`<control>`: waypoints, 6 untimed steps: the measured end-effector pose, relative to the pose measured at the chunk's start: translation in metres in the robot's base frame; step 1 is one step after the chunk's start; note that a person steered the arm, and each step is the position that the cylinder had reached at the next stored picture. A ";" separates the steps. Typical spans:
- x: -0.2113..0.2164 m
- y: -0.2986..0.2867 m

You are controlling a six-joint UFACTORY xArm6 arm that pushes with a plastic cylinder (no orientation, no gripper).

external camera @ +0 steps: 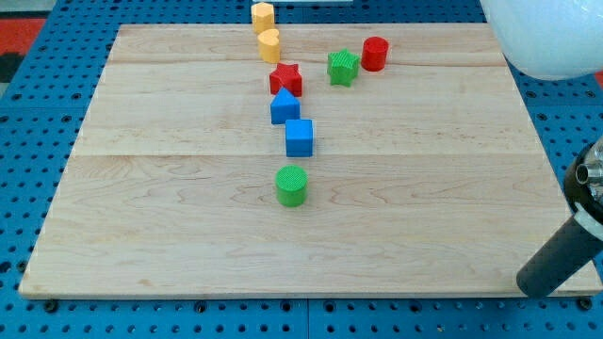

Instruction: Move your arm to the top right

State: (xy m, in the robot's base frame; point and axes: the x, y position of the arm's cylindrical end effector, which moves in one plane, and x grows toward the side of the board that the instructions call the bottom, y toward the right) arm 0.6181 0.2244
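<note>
My tip [526, 285] is at the board's bottom right corner, at the end of the dark rod that slants in from the view's right. It is far from every block. A column of blocks runs down the board's middle: a yellow block [262, 16] at the top edge, a yellow heart [269, 44], a red star [285, 79], a blue house-shaped block [285, 106], a blue cube [299, 137] and a green cylinder [291, 185]. A green star [343, 67] and a red cylinder [375, 54] sit to the right of the column, near the top.
The wooden board [170, 235] lies on a blue perforated table [28, 113]. A large white rounded object [546, 38] overhangs the board's top right corner. The arm's metal end [592, 179] shows at the view's right edge.
</note>
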 end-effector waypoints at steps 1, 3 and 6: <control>0.000 0.000; 0.001 -0.005; -0.139 -0.024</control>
State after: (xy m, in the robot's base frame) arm 0.4790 0.1999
